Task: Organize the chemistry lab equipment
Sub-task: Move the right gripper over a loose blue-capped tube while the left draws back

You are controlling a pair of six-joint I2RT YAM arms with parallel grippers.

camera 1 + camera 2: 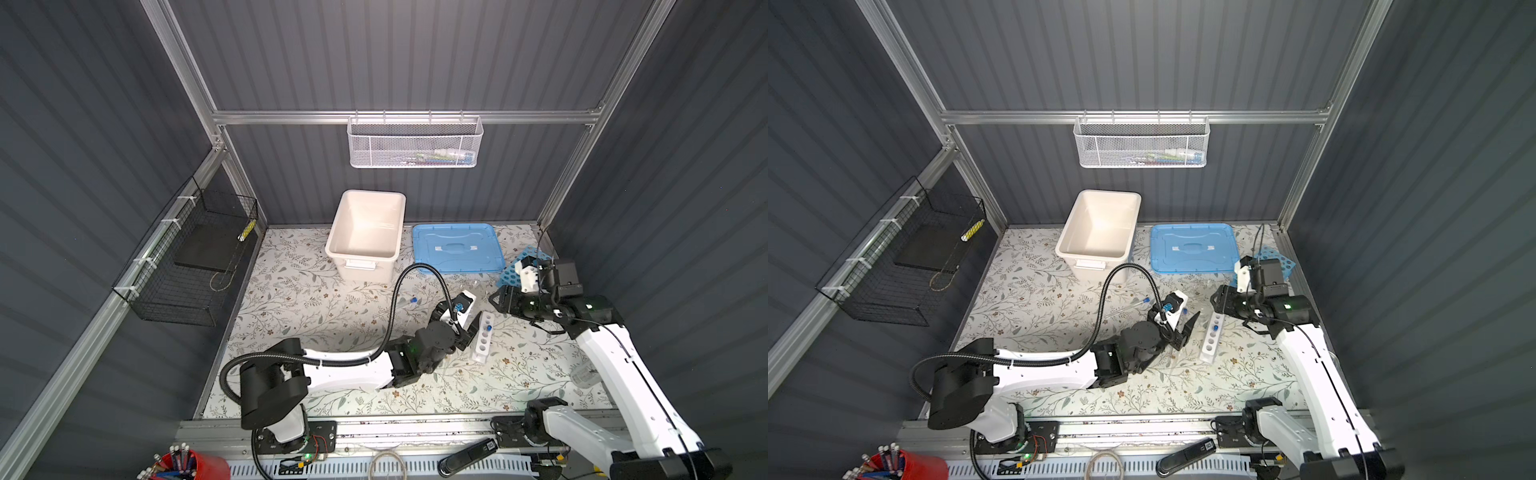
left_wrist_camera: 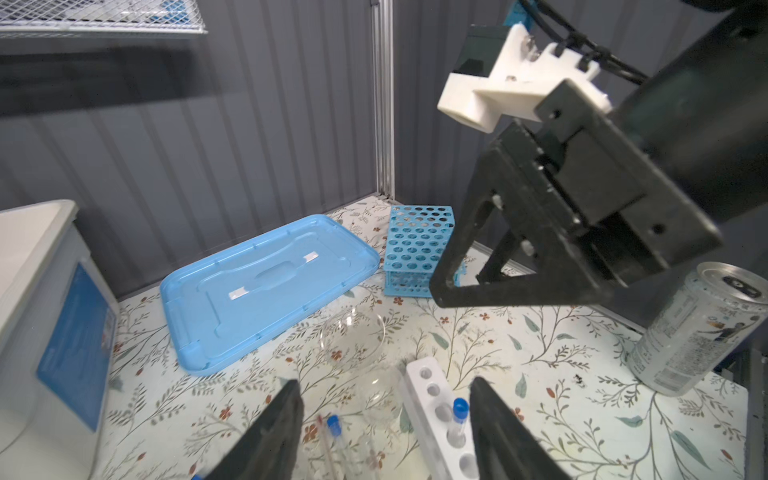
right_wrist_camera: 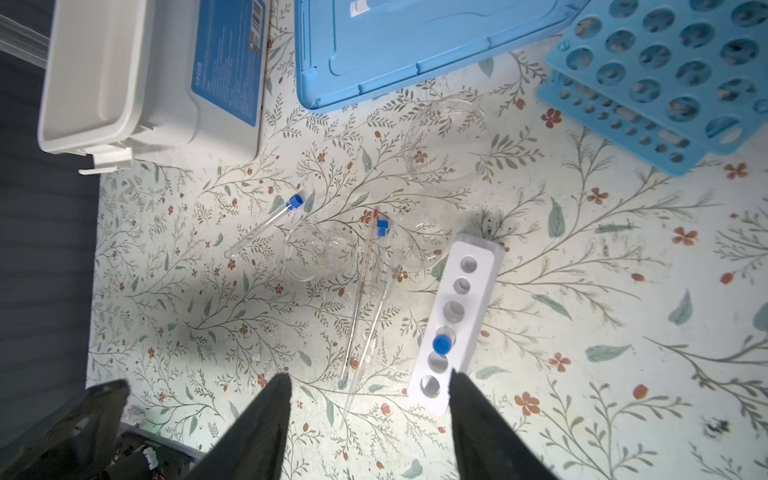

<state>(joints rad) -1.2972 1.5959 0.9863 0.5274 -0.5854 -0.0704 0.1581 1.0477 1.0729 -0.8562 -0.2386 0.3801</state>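
Left gripper [image 2: 386,382]: jaws stood apart, empty. Right gripper [image 3: 370,375]: likewise apart, empty. White tube rack [image 1: 484,337] lay on worktop [image 1: 291,291], right of centre in both top views (one blue-capped tube [image 1: 489,328] seated). Tub label [image 3: 228,54] was illegible.

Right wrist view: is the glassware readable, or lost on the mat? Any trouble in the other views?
Right wrist view: sharp, but the beakers show only as faint rims against the busy mat. Left wrist view: the near fingers are blurred. Both top views: glare whitens the tub floor, and the beakers barely show there.
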